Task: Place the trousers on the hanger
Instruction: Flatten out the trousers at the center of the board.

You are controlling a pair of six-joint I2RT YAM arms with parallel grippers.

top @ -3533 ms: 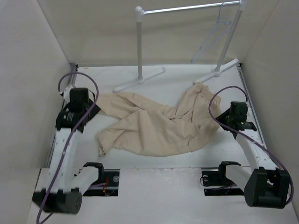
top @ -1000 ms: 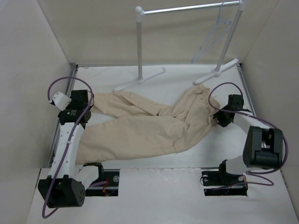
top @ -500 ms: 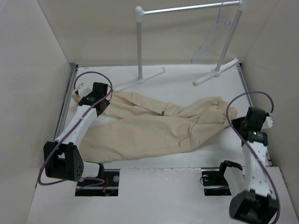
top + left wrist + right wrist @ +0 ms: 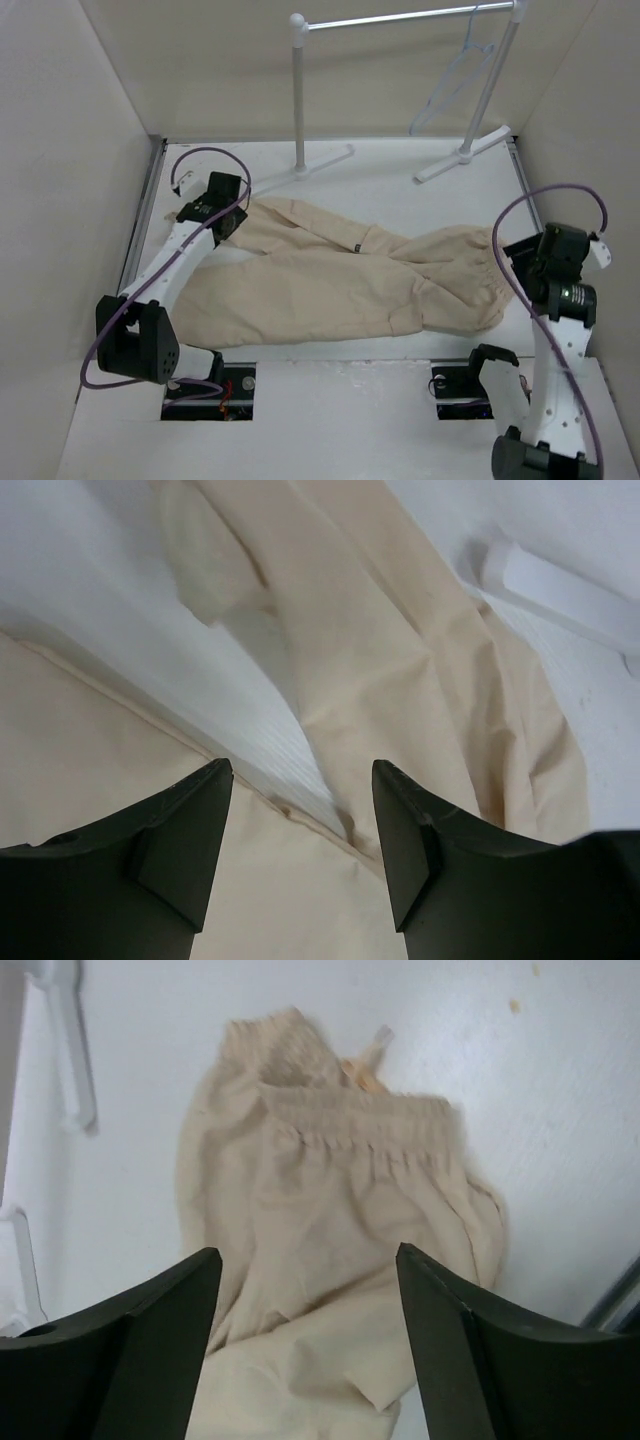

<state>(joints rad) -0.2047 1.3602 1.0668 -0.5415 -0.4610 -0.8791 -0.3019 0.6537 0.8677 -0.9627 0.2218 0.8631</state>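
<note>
Trousers (image 4: 340, 285): spread flat across the near half of the bench (image 4: 400, 170); the gathered waist lies by the right edge and the 2 legs run toward the left edge.
Hanger (image 4: 455, 85): hooked on the rack's bar at the far right corner, well apart from the trousers.
Left claw (image 4: 300, 770): released, with its 2 fingers spread and nothing between them; it hovers over the leg ends near the left edge, where a strip of bare bench shows between the folds.
Right claw (image 4: 308, 1252): released and empty, raised above the waist by the right edge.
Rack (image 4: 298, 90): white posts and a silver bar, standing along the far edge.
</note>
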